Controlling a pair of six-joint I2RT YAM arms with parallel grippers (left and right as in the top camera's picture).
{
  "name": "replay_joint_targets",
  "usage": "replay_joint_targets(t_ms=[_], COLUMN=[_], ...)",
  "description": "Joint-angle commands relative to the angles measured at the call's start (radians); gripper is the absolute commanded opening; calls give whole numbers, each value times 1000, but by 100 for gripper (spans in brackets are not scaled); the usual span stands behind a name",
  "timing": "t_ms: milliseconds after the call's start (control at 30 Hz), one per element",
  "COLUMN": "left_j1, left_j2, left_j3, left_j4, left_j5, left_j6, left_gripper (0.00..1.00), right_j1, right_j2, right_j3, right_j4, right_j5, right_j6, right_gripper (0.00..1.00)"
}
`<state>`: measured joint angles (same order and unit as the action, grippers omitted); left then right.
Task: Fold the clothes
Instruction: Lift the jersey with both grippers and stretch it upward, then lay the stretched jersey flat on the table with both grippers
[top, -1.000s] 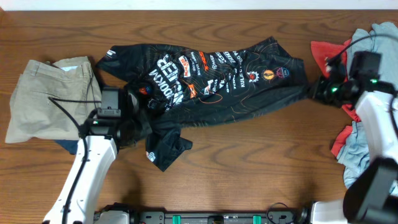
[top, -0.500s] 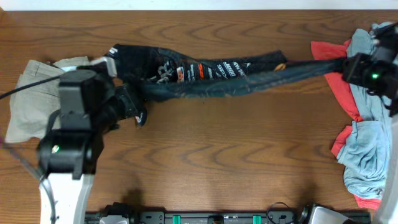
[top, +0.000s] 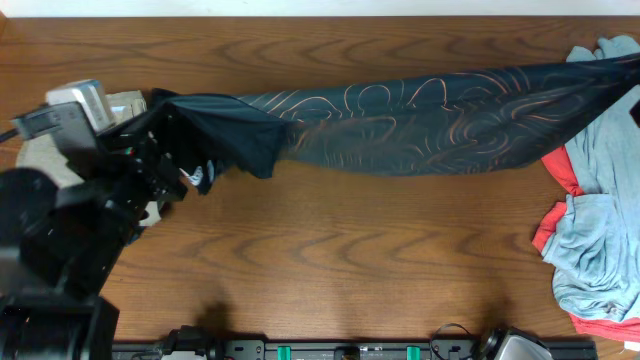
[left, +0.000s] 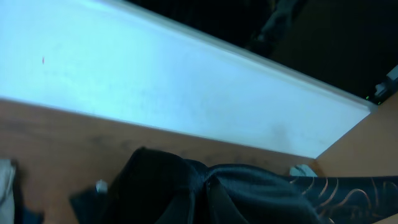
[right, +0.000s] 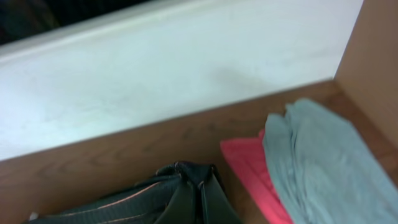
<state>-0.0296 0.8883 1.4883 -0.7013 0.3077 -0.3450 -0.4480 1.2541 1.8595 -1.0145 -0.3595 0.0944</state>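
Stretching along the far side of the table (top: 330, 260), one black jersey (top: 420, 125) with orange lines is pulled taut between our two tools. We see the left tool (top: 168, 118) clenched on its left end and the right tool (right: 198, 199) clenched on its right end. One beige garment (top: 125, 100) lies at the left, and one heap of grey and red clothes (top: 590, 240) at the right.

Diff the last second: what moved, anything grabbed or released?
The jersey, crumpled logo-side up on the table, got lifted and stretched taut between the left gripper and right gripper as the arms drew apart; logos now hidden. Both grips held, nothing released. Khaki garment and right-hand clothes pile unchanged.
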Motion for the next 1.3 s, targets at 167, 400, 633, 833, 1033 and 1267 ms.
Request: replay_joint_targets(t_ms=[167, 400, 633, 833, 1033, 1267], left_j1=[7, 7, 7, 16, 43, 74], left_j2=[117, 359, 609, 700, 700, 698], left_j3=[21, 21, 21, 54, 217, 381], left_j4=[-2, 56, 424, 844, 972, 753], left_j5=[-9, -6, -6, -53, -92, -19], left_j6=[46, 80, 83, 31, 26, 27], left_gripper=[6, 6, 6, 6, 6, 6], right_j1=[-9, 56, 155, 178, 155, 124], right_j2=[60, 228, 448, 540, 509, 443], right_j3=[26, 26, 26, 26, 58, 79], right_j4=[15, 46, 314, 740, 945, 787], right_j5=[-46, -71, -52, -21, 74, 126], right_j6=[9, -6, 6, 174, 231, 176], right_gripper=[1, 1, 1, 1, 1, 1])
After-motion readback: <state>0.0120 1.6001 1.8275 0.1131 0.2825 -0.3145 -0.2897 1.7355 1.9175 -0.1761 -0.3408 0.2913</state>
